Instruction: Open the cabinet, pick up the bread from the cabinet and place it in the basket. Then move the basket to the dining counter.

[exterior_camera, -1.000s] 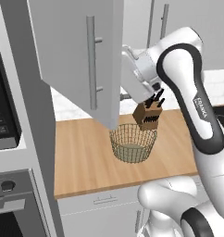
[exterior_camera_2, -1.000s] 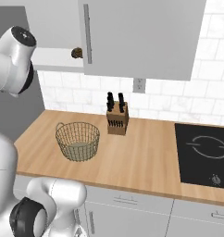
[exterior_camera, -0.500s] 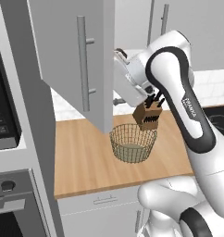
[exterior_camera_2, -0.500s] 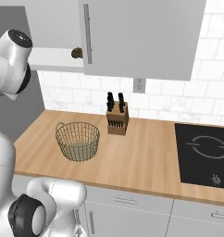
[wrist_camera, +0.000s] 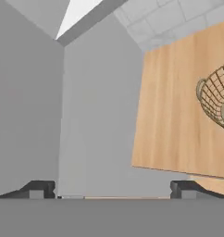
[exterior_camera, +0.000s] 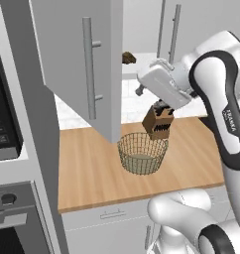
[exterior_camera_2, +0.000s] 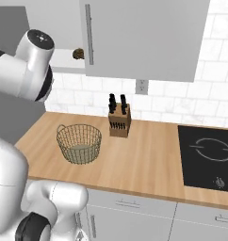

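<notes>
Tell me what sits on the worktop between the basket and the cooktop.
The knife block, nearer the wall, between basket and cooktop in the right base view.

Cabinet (exterior_camera: 82, 74) door stands open; bread (exterior_camera: 128, 58) on shelf above basket (exterior_camera: 142, 153).

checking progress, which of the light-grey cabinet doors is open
The left light-grey flat cabinet door with the silver bar handle is swung open, showing the small dark brown bread on the shelf. The doors to its right are closed.

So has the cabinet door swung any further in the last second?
No. In the left base view the open cabinet door has stayed in about the same place; the gripper has moved away, uncovering the bread on the shelf.
</notes>
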Motion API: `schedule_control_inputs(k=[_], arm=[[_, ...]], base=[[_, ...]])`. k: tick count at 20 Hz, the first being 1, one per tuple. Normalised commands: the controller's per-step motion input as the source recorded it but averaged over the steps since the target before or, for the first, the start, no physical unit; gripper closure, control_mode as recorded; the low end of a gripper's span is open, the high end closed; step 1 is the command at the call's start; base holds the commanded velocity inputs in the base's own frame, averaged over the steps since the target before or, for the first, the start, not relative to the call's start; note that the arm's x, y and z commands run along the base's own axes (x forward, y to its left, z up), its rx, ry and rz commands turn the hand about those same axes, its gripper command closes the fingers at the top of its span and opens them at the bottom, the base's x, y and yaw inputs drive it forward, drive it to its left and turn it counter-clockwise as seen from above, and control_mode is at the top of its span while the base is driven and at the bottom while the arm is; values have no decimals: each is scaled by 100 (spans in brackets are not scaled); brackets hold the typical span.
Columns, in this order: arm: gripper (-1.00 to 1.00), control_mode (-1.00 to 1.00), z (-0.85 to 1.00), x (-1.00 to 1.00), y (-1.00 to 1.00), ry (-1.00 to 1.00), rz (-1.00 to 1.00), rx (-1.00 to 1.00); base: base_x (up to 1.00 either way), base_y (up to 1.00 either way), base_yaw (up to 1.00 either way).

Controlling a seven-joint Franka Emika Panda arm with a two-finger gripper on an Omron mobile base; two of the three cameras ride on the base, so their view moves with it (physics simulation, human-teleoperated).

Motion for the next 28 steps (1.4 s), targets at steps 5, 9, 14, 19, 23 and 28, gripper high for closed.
schedule_control_inputs(k=[5, 9, 14, 19, 23, 28], arm=[[-100, -100, 4, 8, -56, -24, 0, -30], [-100, -100, 58, 12, -35, -14, 0, -27], [-100, -100, 67, 6, -44, -21, -6, -24], [-100, -100, 2, 16, -36, -29, -12, -19], [-100, -100, -11, 14, -34, -26, -9, -12], [-100, -100, 1, 38, -58, -15, -8, -4]], base=[[0, 0, 0], [0, 0, 0], [0, 0, 0], [0, 0, 0], [0, 0, 0], [0, 0, 0]])
